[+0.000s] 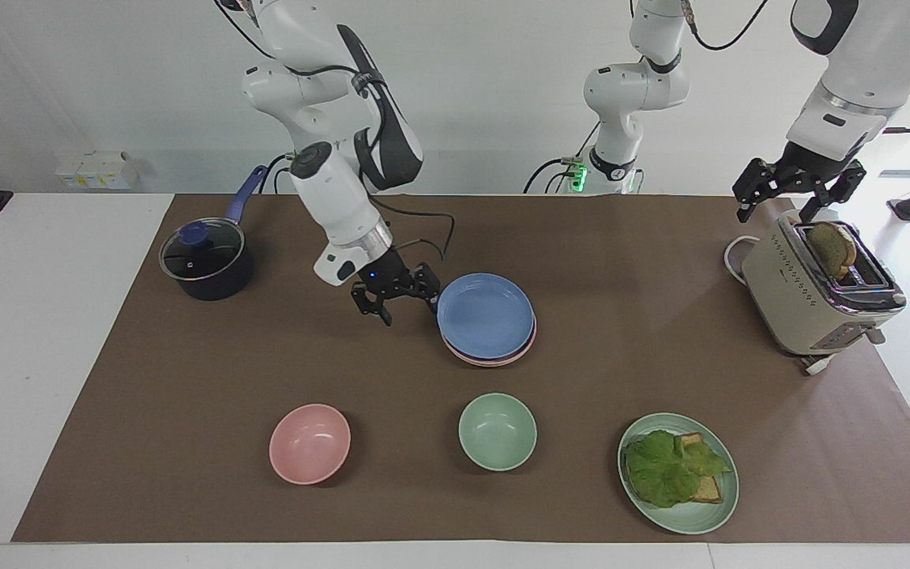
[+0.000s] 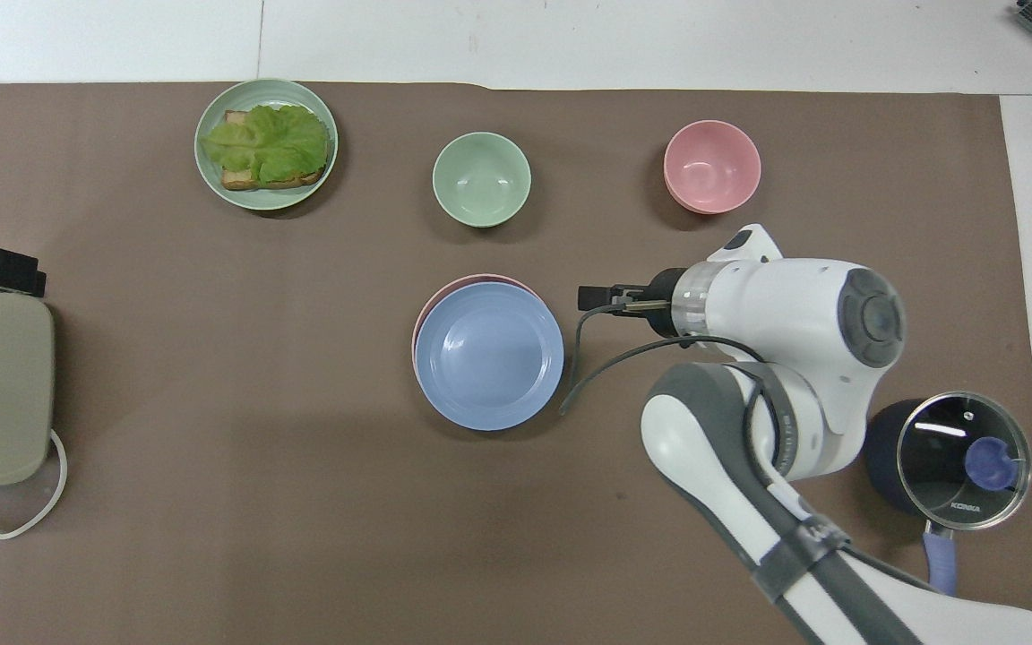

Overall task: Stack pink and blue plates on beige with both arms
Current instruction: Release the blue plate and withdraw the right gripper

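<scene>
Blue, round, shallow matte plate [image 1: 486, 314] is sitting atop the pale pink plate [image 1: 494, 357] mid-bench; light, stiff, best pinched at its thin rim. Right hand [image 1: 394, 296] is hovering beside it, spread wide, empty; left hand [image 1: 796, 194] is waiting wide over the beige toaster [image 1: 806, 302].

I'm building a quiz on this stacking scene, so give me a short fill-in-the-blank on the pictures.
1. The top plate of the stack is ____.
2. The plate directly under the blue plate is ____.
3. The right gripper, beside the stack, holds ____.
4. The left gripper hangs over the ____.

Answers: blue; pink; nothing; toaster
</scene>
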